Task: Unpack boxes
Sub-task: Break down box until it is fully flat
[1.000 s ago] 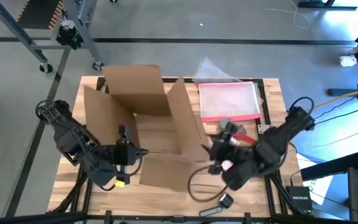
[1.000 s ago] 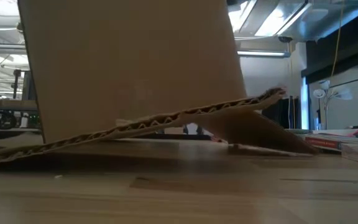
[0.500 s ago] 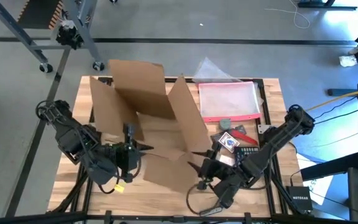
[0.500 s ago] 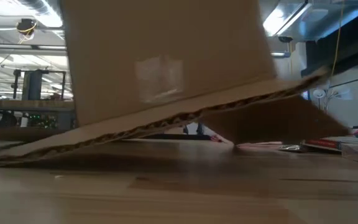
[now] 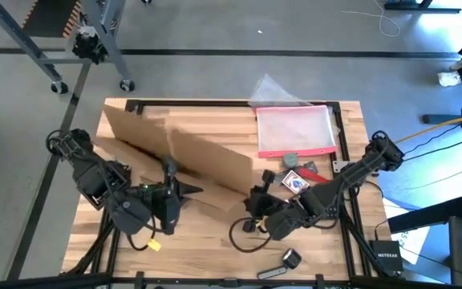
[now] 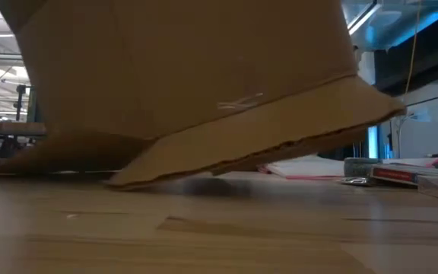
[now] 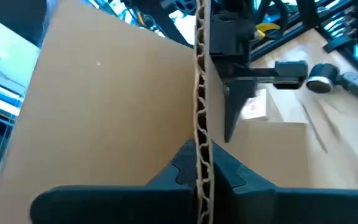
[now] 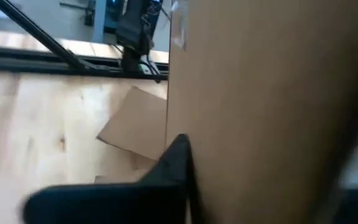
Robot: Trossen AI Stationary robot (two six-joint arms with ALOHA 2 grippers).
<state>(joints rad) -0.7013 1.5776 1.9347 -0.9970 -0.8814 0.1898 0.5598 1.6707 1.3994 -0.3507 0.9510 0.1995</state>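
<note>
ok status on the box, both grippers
Left gripper shut on box edge. Right gripper at the opposite flap, grip unclear. Box tipped, lifted off table. Pouch and small items lie beside it, clear.

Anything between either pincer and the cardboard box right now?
Nothing visible. The left pincer is shut on a flap edge of the brown corrugated cardboard box; the right pincer sits against its other end, grip unclear.

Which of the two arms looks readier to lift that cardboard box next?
Probably the left: the left gripper is clamped on the cardboard box edge. The right gripper only sits against its corner.
</note>
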